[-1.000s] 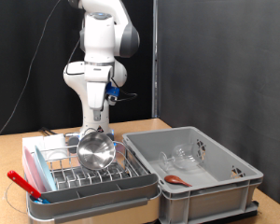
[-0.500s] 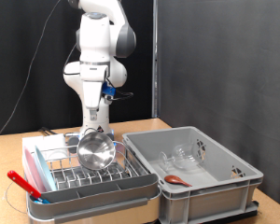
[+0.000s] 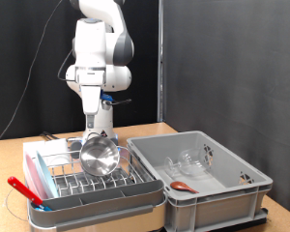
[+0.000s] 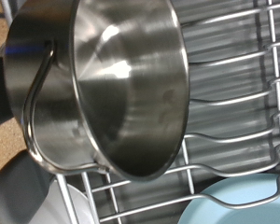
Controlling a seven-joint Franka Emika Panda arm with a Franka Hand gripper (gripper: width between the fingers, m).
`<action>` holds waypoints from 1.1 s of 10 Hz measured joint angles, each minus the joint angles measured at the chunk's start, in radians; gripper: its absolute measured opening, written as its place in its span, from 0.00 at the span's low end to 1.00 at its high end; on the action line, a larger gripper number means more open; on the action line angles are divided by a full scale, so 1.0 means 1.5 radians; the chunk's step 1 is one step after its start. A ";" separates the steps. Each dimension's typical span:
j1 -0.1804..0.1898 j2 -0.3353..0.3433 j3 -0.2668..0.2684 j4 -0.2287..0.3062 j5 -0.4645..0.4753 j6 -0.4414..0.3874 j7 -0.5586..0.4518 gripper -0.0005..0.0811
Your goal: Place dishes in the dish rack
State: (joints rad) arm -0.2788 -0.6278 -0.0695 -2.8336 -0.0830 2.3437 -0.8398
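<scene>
A shiny steel bowl leans tilted on its side in the silvery wire dish rack, open side towards the exterior view's bottom right. My gripper hangs just above and behind the bowl's upper rim; its fingers are hard to make out. In the wrist view the bowl with a thin wire handle fills the frame over the rack wires, and no fingers show. A clear wine glass lies in the grey crate.
The deep grey plastic crate stands to the rack's right and also holds a red spoon. A red-handled utensil and a pink item sit at the rack's left. A light blue plate stands on edge in the rack, next to the pink item.
The arm's upper links have turned towards the exterior view's left. The hand stays above the bowl, and the bowl has not moved in the rack.
</scene>
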 joint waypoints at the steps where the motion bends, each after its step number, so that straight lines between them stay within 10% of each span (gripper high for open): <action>1: -0.002 0.004 -0.002 -0.001 -0.005 0.000 -0.005 1.00; 11: -0.006 0.102 0.006 -0.017 -0.043 0.076 0.003 1.00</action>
State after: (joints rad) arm -0.2881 -0.4750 -0.0610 -2.8588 -0.1472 2.4577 -0.8352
